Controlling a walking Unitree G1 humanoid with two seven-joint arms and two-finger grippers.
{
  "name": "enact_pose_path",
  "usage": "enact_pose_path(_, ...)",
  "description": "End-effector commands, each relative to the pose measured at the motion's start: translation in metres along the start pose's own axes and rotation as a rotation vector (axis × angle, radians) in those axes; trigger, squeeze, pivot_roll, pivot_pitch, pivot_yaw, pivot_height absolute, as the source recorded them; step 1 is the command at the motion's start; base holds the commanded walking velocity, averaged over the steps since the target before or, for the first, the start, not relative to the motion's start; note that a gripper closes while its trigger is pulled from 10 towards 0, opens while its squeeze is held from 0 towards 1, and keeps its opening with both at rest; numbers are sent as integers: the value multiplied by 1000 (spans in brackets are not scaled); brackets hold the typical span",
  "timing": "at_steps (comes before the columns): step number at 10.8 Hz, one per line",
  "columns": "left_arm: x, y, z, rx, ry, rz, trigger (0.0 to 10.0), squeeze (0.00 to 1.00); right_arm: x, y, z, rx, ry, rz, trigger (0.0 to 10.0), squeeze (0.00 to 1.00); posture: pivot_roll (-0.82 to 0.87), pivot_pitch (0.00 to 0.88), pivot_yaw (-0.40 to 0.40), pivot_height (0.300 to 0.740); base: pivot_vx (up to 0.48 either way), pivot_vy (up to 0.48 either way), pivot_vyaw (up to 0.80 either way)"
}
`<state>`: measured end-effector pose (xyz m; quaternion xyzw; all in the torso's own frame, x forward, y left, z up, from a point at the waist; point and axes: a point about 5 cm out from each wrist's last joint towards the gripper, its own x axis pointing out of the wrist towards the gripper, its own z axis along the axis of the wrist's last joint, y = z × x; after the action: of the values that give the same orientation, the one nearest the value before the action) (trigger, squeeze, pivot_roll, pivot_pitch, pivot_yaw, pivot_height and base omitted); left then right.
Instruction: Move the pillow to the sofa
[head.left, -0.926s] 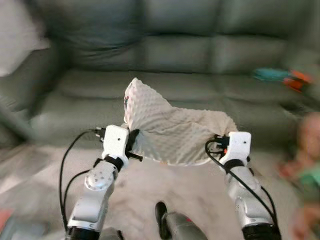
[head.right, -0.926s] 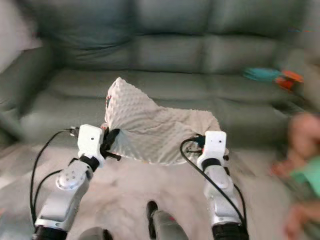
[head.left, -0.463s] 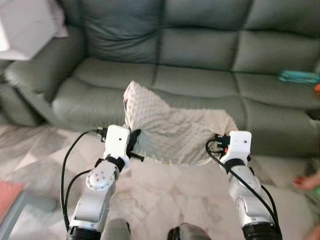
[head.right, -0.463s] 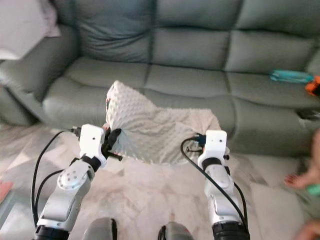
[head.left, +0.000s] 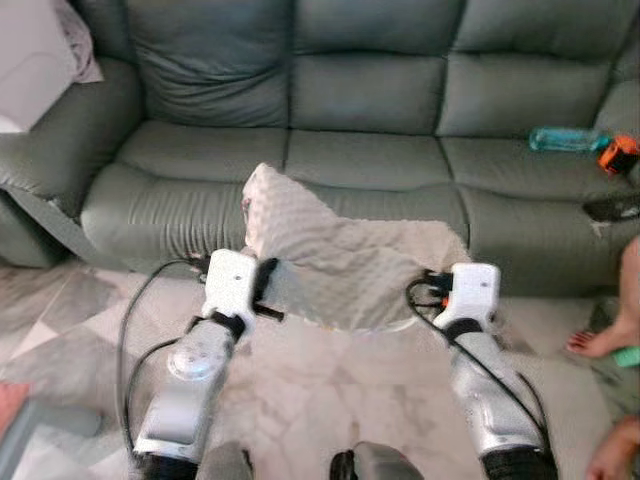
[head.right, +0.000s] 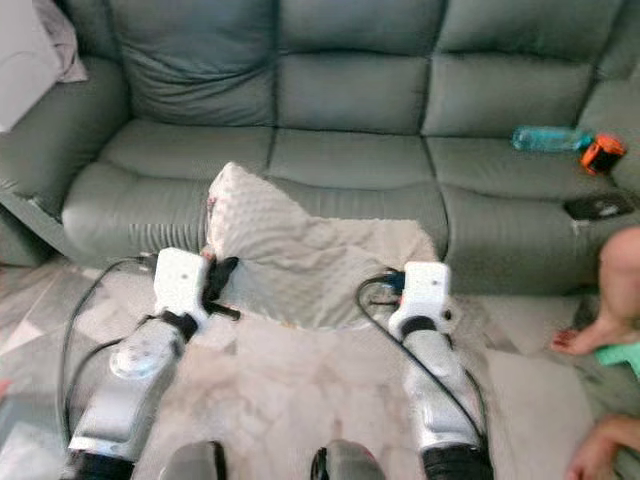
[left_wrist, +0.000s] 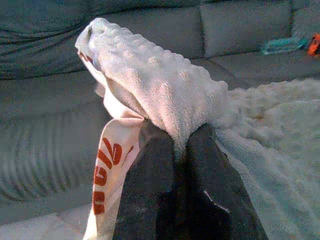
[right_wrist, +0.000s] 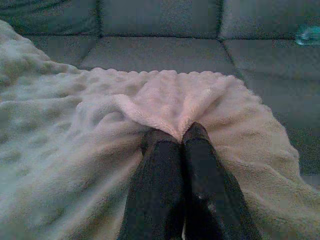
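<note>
You've closed in on the sofa (head.left: 360, 160) since half a second ago, grip unchanged: left gripper (left_wrist: 175, 142) and right gripper (right_wrist: 176, 136) are both still pinched tight on the pillow (head.left: 345, 260), slung between them short of the seat, so placement's next.

A grey-green leather sofa (head.left: 380, 110) is spanning the upper half of the frame, its seat cushions and back cushions catching soft, even daylight. A pale cloth (head.left: 35, 55) is lying over the armrest in the upper left corner. At the right end of the seat, a teal water bottle (head.left: 565, 138) is resting beside an orange and black object (head.left: 618, 155), with a dark flat item (head.left: 612, 208) lying just below them. Marbled beige floor tiles (head.left: 330, 400) are filling the lower half. A person's bare foot (head.left: 600, 340) is showing at the right edge.
</note>
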<state>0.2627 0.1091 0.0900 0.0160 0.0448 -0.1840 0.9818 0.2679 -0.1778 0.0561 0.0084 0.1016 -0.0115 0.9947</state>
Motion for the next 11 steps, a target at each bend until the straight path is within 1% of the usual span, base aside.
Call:
enact_pose_path(1,0,0,7,14,-27,-15,10000,0,2,5,7,-2,-31,12,10000,0,-1,109,-14,740,0,-398,0)
enact_pose_path(3,0,1,7,18,-24,-14,10000,0,2,5,7,0,-29,9,10000,0,-2,109,-13,740,0,-401,0)
enact_pose_path(4,-1,2,5,34,-21,-4,10000,0,1,5,8,1,-32,8,10000,0,-2,109,-12,740,0,0,0)
enact_pose_path(5,-3,7,2,59,-21,28,10000,0,0,4,10,3,-37,5,10000,0,-3,109,-12,740,0,0,0)
enact_pose_path(6,-13,21,-5,143,-17,137,10000,0,-4,0,13,4,-55,-11,10000,0,-2,110,-10,740,0,0,0)
enact_pose_path(7,-17,26,-7,150,-18,175,10000,0,-7,-1,15,-4,-70,-15,10000,0,-2,110,-10,740,0,0,0)
enact_pose_path(8,-27,34,-12,131,-11,225,10000,0,-15,-5,20,-18,-108,-30,10000,0,3,111,-14,740,0,0,0)
enact_pose_path(9,-35,40,-13,140,-8,260,10000,0,-24,-5,23,-48,-129,-18,10000,0,5,111,-18,740,0,0,0)
enact_pose_path(10,-39,44,-9,120,-21,281,10000,0,-31,-4,26,-77,-144,-12,10000,0,6,111,-21,740,0,0,0)
enact_pose_path(11,-40,46,-4,103,-40,285,10000,0,-36,-2,30,-99,-163,-4,10000,0,6,109,-22,740,0,0,0)
